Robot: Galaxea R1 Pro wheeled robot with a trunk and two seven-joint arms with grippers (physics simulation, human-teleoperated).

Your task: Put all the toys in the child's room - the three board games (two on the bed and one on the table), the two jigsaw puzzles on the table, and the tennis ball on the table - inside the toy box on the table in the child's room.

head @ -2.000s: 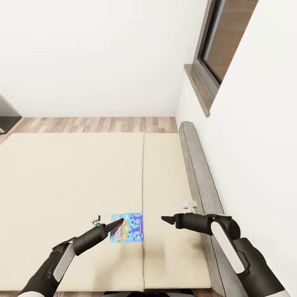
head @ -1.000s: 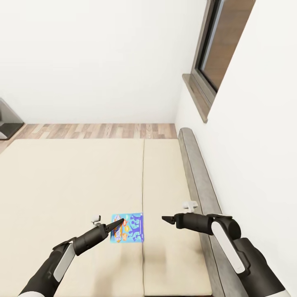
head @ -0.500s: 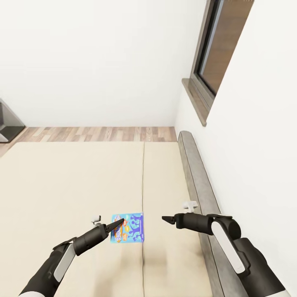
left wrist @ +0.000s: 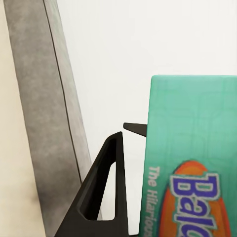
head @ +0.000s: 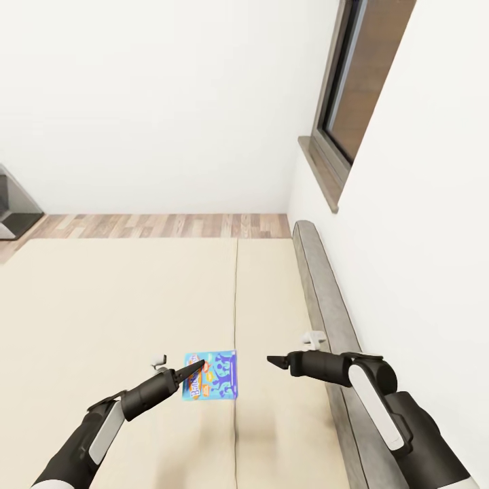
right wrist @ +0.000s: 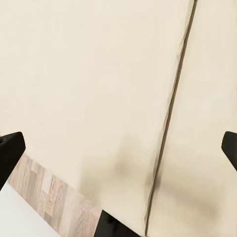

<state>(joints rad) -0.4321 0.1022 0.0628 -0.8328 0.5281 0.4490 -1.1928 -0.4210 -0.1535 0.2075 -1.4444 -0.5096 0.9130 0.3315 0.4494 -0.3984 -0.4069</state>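
A blue board game (head: 212, 375) with cartoon figures hangs just above the beige bed (head: 115, 299), and my left gripper (head: 197, 369) is shut on its edge. The left wrist view shows the same board game (left wrist: 192, 153) as a teal lid with an orange logo, pinched at my left gripper (left wrist: 129, 129). My right gripper (head: 272, 360) hovers over the mattress to the right of the box. Its jaws stand wide open with nothing between them, and the right wrist view has my right gripper (right wrist: 118, 148) looking down on bare mattress.
A low grey headboard (head: 324, 292) runs along the white wall on the right, under a dark-framed window (head: 353, 81). Beyond the bed lies a strip of wood-plank floor (head: 163, 225). A dark piece of furniture (head: 10, 204) pokes in at the far left.
The whole picture has shifted: bed and floor sit lower in view, so the camera moved. Both arms and the held box keep their places.
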